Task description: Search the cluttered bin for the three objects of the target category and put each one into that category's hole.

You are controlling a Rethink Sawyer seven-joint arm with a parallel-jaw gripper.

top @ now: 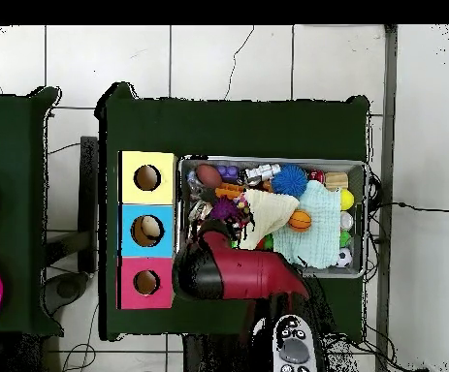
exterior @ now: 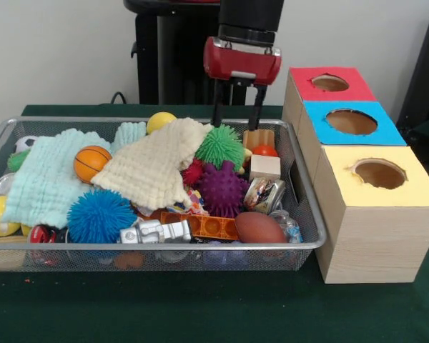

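Note:
The wire mesh bin (exterior: 200, 246) is full of clutter: green (exterior: 220, 146), purple (exterior: 222, 188) and blue (exterior: 98, 214) spiky balls, a small basketball (exterior: 91, 163), a brown football (exterior: 259, 227), wooden blocks (exterior: 264, 166), and a cream cloth (exterior: 154, 168). My gripper (exterior: 238, 108) is open and empty. It hangs over the bin's far side, just above the green spiky ball and a wooden block (exterior: 259, 138). The blue-topped box's hole (exterior: 352, 121) is to its right in the front view. In the overhead view my arm (top: 238, 276) hides the gripper, and something pale shows inside the blue hole (top: 147, 231).
The red-topped (exterior: 330, 83) and yellow-topped (exterior: 379, 174) boxes flank the blue one, close against the bin's right end in the front view. A mint cloth (exterior: 46, 175), yellow balls (exterior: 159, 121), a silver toy robot (exterior: 157, 231) and an orange brick (exterior: 207, 225) also lie in the bin.

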